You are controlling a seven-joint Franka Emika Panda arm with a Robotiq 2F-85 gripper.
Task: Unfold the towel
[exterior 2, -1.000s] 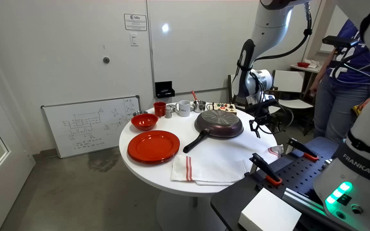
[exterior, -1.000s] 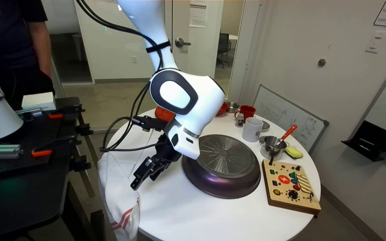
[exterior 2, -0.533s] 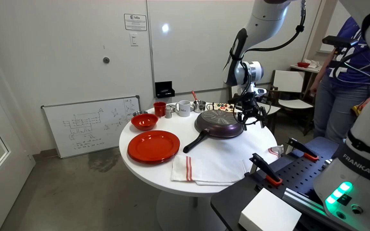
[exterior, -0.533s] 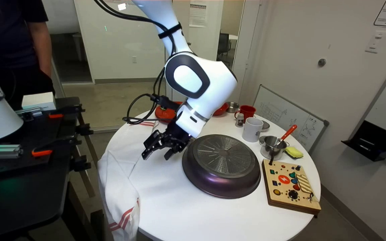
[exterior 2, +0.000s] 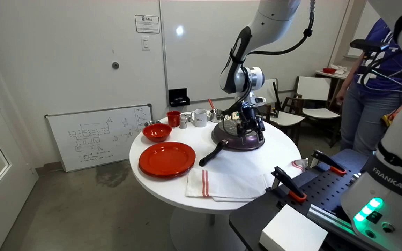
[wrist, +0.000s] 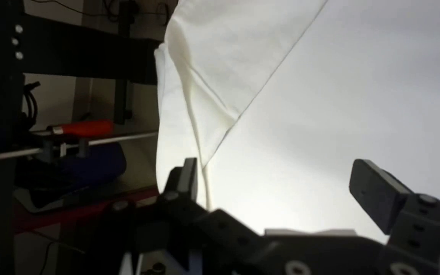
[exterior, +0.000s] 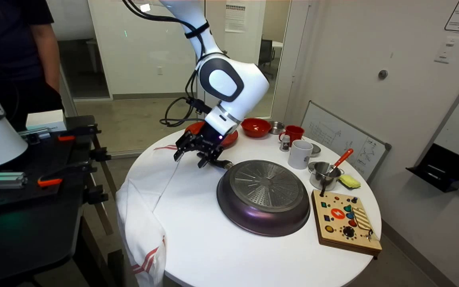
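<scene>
In an exterior view, the towel (exterior: pixel 140 223) is draped over the edge of the white counter (exterior: pixel 261 261) at the frame's lower left, while the end effector (exterior: pixel 189 160), its jaws spread wide, is suspended just left of centre, with the overturned pan (exterior: pixel 267 191) seen to its lower right.
</scene>
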